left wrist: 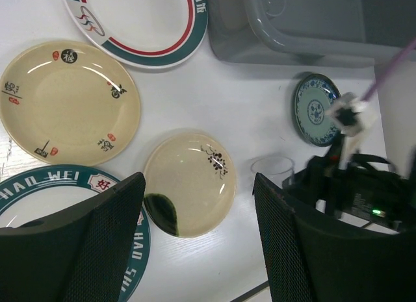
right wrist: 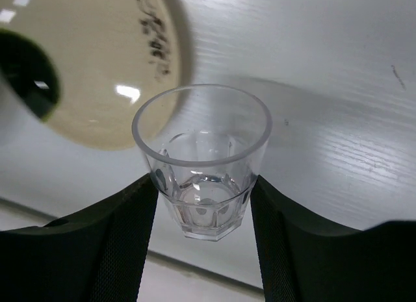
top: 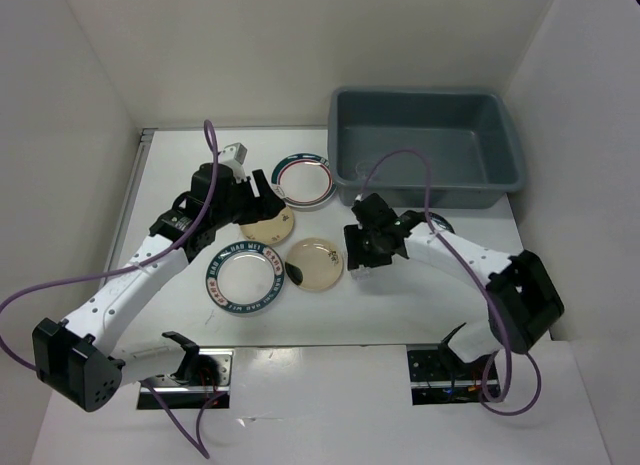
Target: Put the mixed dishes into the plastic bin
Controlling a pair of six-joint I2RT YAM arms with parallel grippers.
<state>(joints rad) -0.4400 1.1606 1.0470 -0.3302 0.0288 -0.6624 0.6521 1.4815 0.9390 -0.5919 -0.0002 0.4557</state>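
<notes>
The grey-blue plastic bin stands at the back right and holds a clear cup. One white plate with a teal lettered rim lies left of the bin, and another lies nearer. A beige plate with characters and a beige plate with a dark patch lie between them. The small teal patterned plate lies in front of the bin. My right gripper is shut on another small clear cup, which stands upright between the pads. My left gripper is open and empty above the beige plate with characters.
White walls close in the table on the left, back and right. The right arm lies over the small teal plate in the top view. Purple cables loop above both arms.
</notes>
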